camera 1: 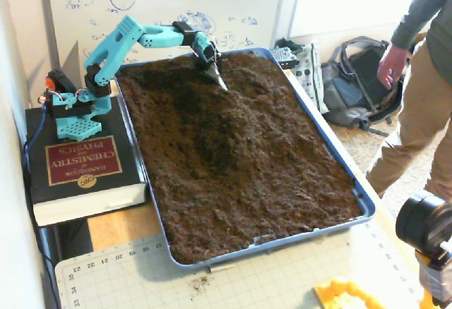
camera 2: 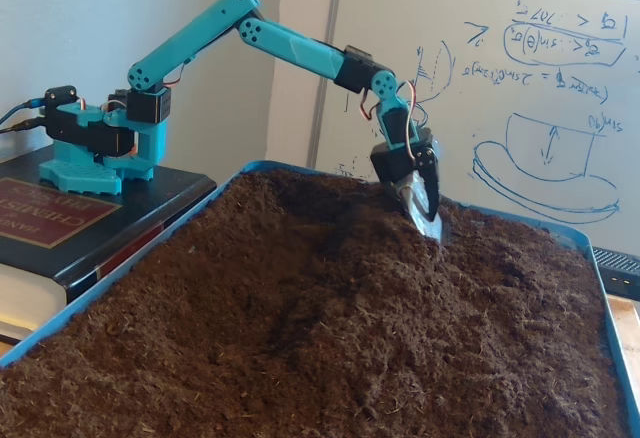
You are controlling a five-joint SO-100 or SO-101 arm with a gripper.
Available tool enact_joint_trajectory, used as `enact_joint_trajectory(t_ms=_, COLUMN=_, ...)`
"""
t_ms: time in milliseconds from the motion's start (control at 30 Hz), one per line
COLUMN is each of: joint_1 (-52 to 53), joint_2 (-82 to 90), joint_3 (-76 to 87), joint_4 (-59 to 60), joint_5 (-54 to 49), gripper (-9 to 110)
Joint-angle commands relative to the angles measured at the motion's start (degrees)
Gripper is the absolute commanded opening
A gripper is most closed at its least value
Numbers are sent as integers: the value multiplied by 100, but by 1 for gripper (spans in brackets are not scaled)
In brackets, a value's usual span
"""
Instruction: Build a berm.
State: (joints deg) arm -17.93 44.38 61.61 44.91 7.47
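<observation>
A blue tray [camera 1: 282,242] is filled with dark brown crumbly soil. The berm [camera 1: 236,122], a low rounded ridge, runs down the middle of the tray from the far end toward the front, with a darker trough along its left side. In the other fixed view the berm [camera 2: 400,298] rises toward the camera from below the gripper. My teal arm reaches over the tray's far end. The gripper [camera 1: 219,80] points down, its pale, silvery blade touching the soil at the ridge's far end. Its jaws look closed on the blade, also in the low fixed view [camera 2: 430,223].
The arm's base [camera 1: 74,111] stands on a thick black book [camera 1: 78,168] left of the tray. A person [camera 1: 424,76] stands at the right near a backpack [camera 1: 353,83]. A camera [camera 1: 427,228] sits at the lower right. A cutting mat [camera 1: 233,281] lies in front.
</observation>
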Motion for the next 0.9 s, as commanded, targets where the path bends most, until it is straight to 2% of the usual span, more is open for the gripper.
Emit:
enact_joint_trajectory(t_ms=0, joint_1=-255, joint_2=589, joint_3=-158, joint_4=527, joint_5=-26, gripper=1)
enact_joint_trajectory(t_ms=300, joint_1=-264, joint_2=1099, joint_3=-580, joint_4=220, joint_5=70, gripper=1)
enact_joint_trajectory(t_ms=400, joint_1=-229, joint_2=1160, joint_3=-870, joint_4=-562, joint_5=44, gripper=1)
enact_joint_trajectory(t_ms=667, joint_1=387, joint_2=853, joint_3=-1002, joint_4=-3560, joint_5=-26, gripper=1)
enact_joint_trajectory(t_ms=867, joint_1=1028, joint_2=431, joint_3=-993, joint_4=-4570, joint_5=-123, gripper=1)
